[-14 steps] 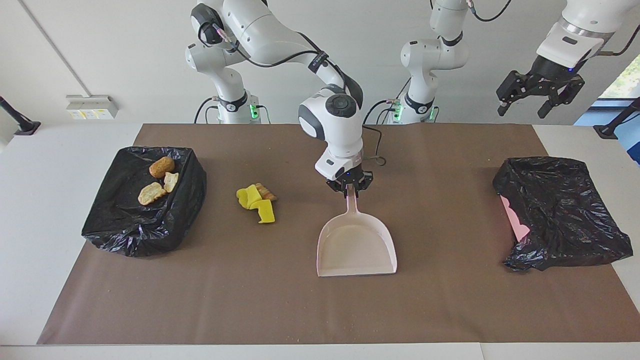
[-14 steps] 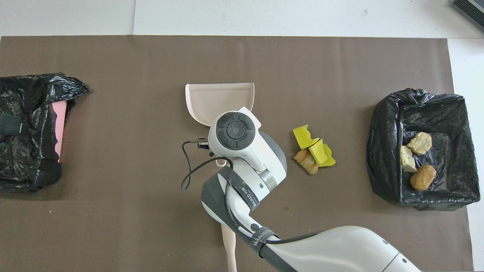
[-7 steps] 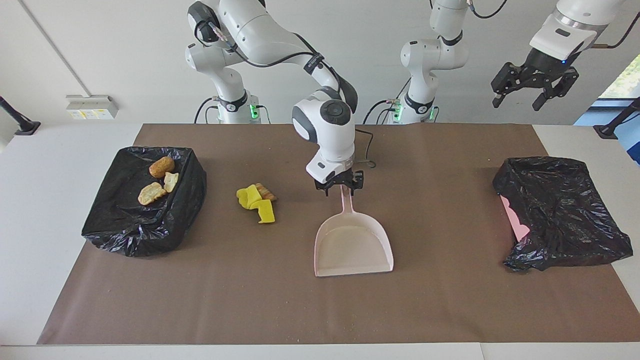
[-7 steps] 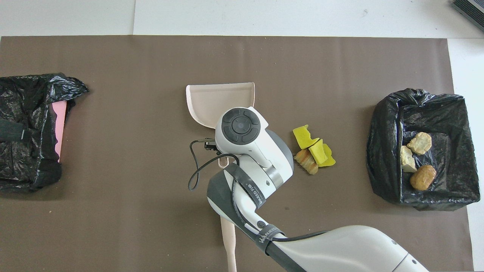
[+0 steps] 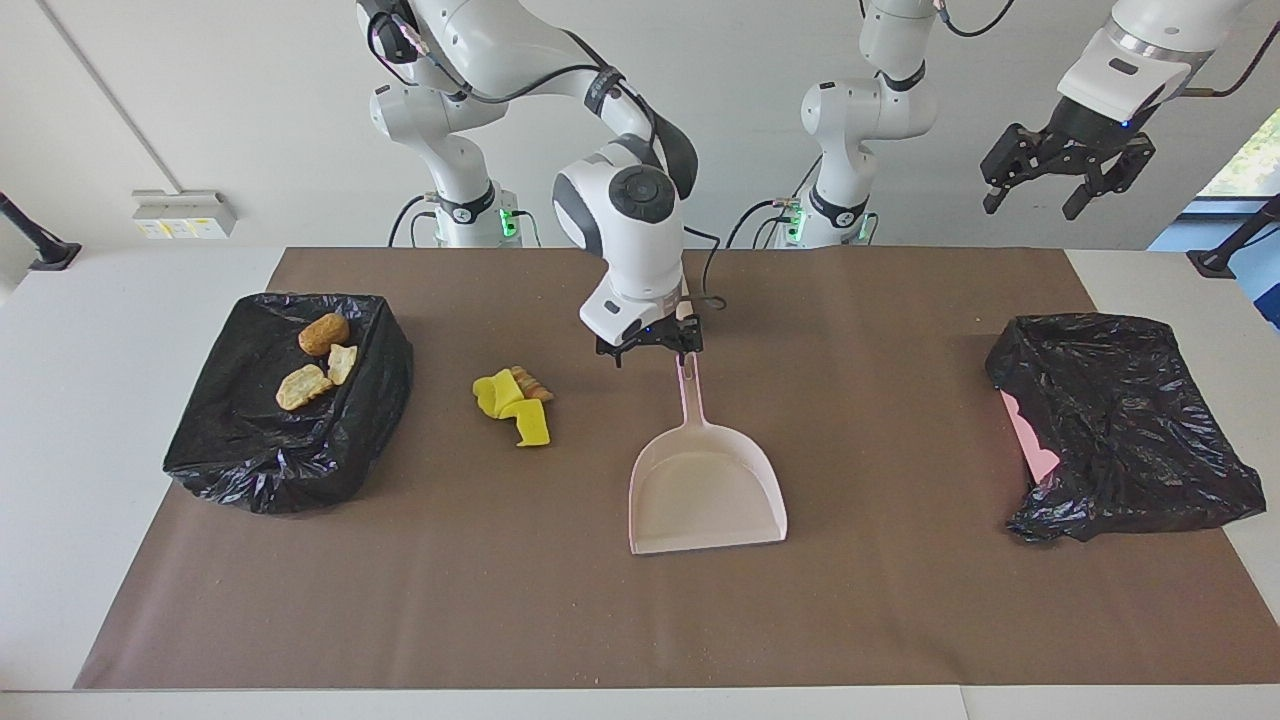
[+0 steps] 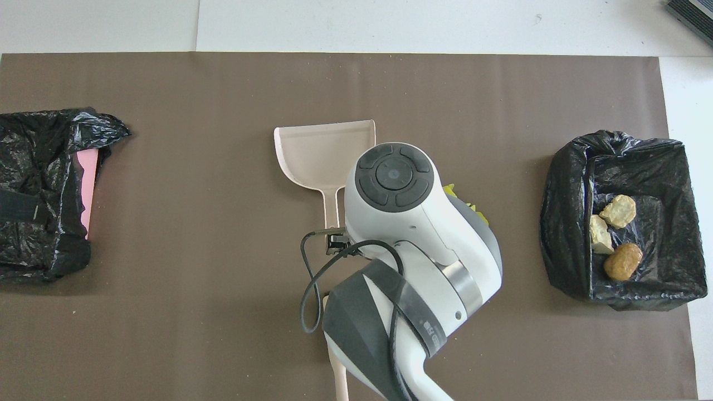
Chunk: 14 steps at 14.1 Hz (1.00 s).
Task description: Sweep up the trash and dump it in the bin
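Now the right gripper (image 5: 650,352) hangs open-fingered over the dustpan (image 5: 706,485) handle's end, mid-counter. Yellow and brown trash (image 5: 514,404) lies beside it toward the right arm's end; more sits in the bin (image 5: 290,440) there. Raised, the left gripper (image 5: 1062,178) waits, fingers spread.

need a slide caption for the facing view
Right gripper open above the dustpan handle; scraps lie beside it.

A robot lab is shown. Two white robot arms (image 5: 620,190) are fixed at the edge of a white table (image 5: 90,400), and cables (image 5: 560,510) are hung from them. A brown mat (image 5: 500,600) is spread on the table, and a box is fixed to the white wall (image 5: 200,100).
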Each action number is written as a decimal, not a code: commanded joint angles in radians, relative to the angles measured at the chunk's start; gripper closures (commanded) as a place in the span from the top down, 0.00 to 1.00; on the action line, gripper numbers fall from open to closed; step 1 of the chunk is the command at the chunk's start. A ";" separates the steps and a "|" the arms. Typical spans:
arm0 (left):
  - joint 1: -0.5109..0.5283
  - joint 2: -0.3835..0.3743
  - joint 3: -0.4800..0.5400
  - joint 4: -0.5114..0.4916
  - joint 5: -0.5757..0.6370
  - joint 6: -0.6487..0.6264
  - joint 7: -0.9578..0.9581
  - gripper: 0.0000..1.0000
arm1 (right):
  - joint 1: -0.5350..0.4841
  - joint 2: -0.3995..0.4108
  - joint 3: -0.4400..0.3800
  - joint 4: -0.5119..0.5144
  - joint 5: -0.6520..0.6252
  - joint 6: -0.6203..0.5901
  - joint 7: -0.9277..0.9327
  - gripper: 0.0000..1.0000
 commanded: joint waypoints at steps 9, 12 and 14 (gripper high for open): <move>-0.213 0.040 -0.019 -0.226 0.020 0.343 -0.179 1.00 | 0.240 -0.322 0.003 -0.626 0.211 0.326 0.018 1.00; -0.264 0.075 -0.020 -0.244 0.020 0.412 -0.205 1.00 | 0.297 -0.316 0.003 -0.711 0.250 0.477 0.040 1.00; -0.305 0.116 -0.019 -0.244 0.020 0.472 -0.279 1.00 | 0.346 -0.283 0.003 -0.765 0.267 0.600 0.057 1.00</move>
